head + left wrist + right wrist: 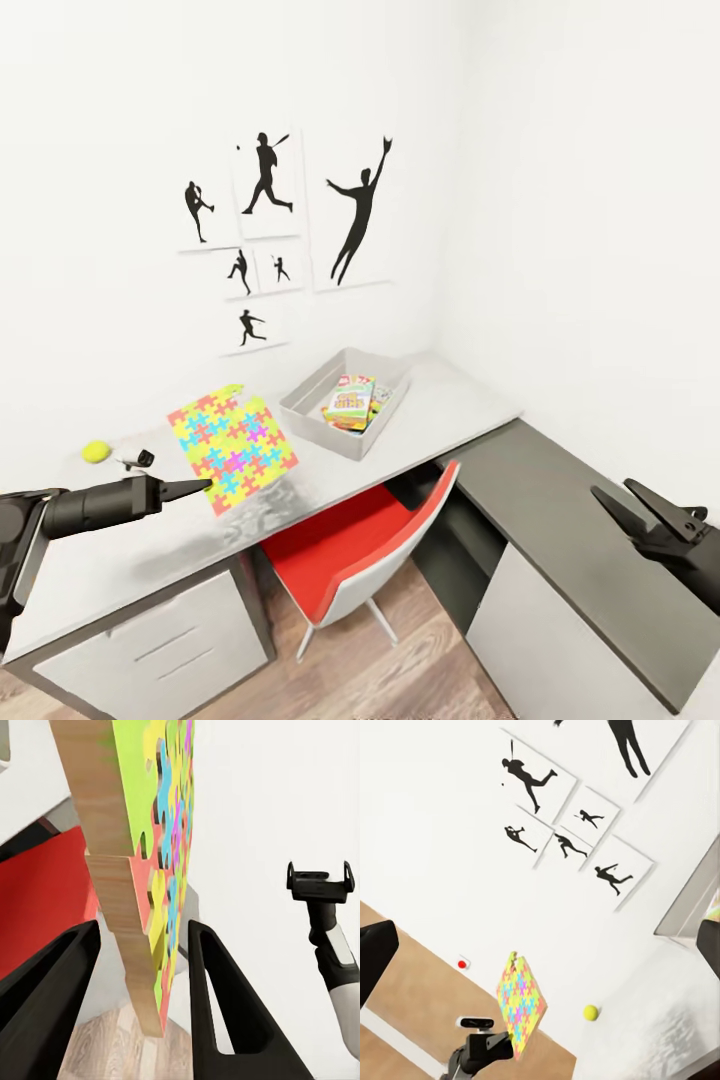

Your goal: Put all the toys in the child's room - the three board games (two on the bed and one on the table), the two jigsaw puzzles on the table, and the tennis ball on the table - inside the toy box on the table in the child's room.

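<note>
My left gripper (207,487) is shut on a jigsaw puzzle (232,450), a flat multicoloured square held tilted above the light grey table (450,395). In the left wrist view its wooden edge (139,967) stands between the two black fingers (225,1012). A green corner (232,389) pokes out behind its far edge. The tennis ball (96,452) lies on the table left of the puzzle. The grey toy box (310,405) sits further right with colourful board games (352,402) inside. My right gripper (640,505) hangs open over the dark desk top (560,500).
A red and white chair (350,560) is pushed under the desk below the toy box. White drawers (170,650) front the left end. Black sports prints (265,175) hang on the wall. A small white device with a red spot (463,964) shows in the right wrist view.
</note>
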Robot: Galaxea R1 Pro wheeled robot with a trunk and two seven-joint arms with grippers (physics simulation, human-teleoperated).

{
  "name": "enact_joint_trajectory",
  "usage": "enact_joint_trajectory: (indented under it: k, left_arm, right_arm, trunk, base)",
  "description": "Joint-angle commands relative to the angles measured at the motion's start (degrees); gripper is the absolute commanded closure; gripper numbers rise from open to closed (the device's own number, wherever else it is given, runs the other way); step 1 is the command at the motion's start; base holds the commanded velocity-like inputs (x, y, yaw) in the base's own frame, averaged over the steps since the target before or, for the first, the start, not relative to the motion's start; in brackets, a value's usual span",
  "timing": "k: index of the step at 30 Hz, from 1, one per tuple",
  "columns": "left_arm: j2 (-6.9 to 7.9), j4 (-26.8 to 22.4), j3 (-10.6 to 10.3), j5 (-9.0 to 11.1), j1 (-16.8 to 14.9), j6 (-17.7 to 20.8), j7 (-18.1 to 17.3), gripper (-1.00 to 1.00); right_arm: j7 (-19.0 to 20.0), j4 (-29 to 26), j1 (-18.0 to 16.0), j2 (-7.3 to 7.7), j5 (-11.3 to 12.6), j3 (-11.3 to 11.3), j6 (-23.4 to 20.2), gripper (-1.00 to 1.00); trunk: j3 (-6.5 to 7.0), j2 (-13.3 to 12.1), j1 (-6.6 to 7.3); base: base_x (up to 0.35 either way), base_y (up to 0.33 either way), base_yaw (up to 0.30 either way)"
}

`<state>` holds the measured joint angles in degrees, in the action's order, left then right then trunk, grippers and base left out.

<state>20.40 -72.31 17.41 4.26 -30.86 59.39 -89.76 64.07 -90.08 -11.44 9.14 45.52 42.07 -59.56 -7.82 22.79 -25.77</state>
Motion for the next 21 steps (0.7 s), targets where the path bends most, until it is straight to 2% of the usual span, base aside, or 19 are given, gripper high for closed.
enact_joint_trajectory:
  k: [1, 6, 13, 21]
  left_arm:
    - [0.04, 0.0, 0.0, 0.0, 0.0, 0.6, -0.2, 1.00]
    - [0.97, 0.0, 0.0, 0.1, 0.0, 0.6, -0.2, 1.00]
    - [2.61, 0.0, 0.1, 0.3, 0.0, 0.6, -0.2, 1.00]
    - [2.89, 0.0, 0.0, 0.3, 0.0, 0.6, -0.2, 1.00]
  right_arm:
    - [0.2, 0.0, -0.1, 0.00, -0.1, 0.0, -0.2, -1.00]
    - [0.3, 0.0, -0.1, 0.00, -0.1, 0.1, -0.2, -1.00]
    - [0.2, 0.0, -0.1, 0.00, -0.1, 0.0, 0.5, -1.00]
    - [0.2, 0.0, -0.1, 0.00, 0.0, -0.1, 2.0, -1.00]
  trunk:
    - [-0.06, 0.1, -0.02]
    - [0.25, 0.1, -0.02]
    - [0.67, 0.1, -0.02]
    - [1.16, 0.1, -0.02]
  base:
    - [-0.185, 0.000, -0.224]
    - [-0.204, 0.000, -0.224]
    - [-0.034, 0.000, -0.224]
    - [-0.002, 0.000, -0.224]
